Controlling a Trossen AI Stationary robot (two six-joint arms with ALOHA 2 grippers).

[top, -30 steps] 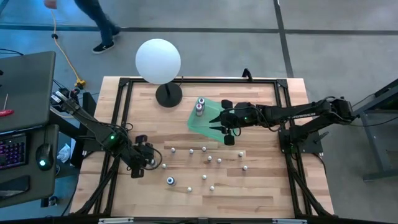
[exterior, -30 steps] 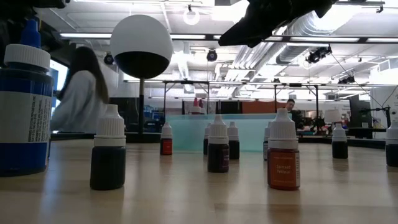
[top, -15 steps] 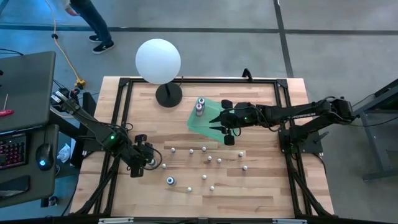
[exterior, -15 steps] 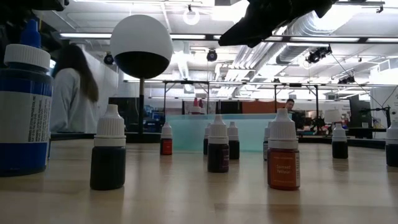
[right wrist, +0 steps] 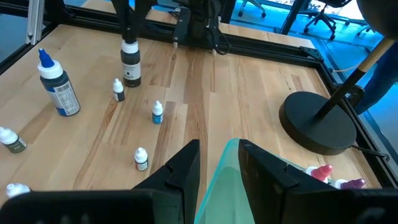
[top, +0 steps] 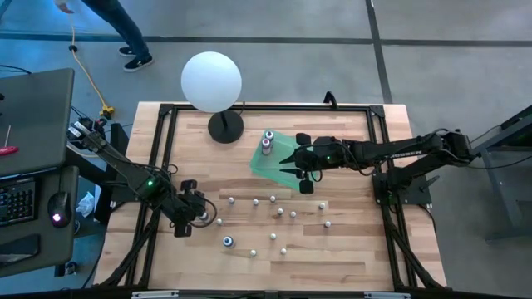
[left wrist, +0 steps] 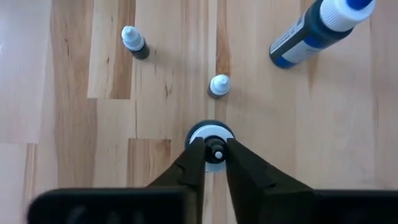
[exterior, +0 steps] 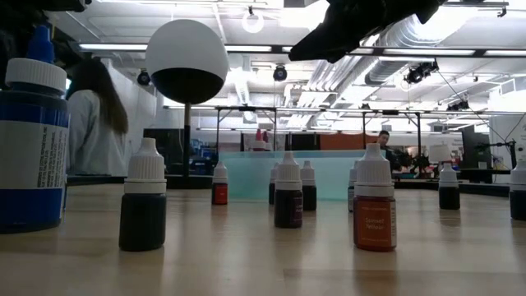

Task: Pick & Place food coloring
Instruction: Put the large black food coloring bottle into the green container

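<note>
While left gripper (left wrist: pixel 209 151) pinches the small white-capped dark plastic bottle (left wrist: pixel 211 138) at its nozzle, expect light, rigid, tippy, slick; right gripper (right wrist: pixel 219 163) open, empty.

A: Arms? Two dark jointed robot arms, left arm (top: pixel 141 178) and right arm (top: pixel 391 149), each showing a small green light.

B: Fingers? Black tapered fingers (left wrist: pixel 194 165), matte, smooth.

Green tray (top: pixel 271 163) beside white ball (top: pixel 211 80) on stand
</note>
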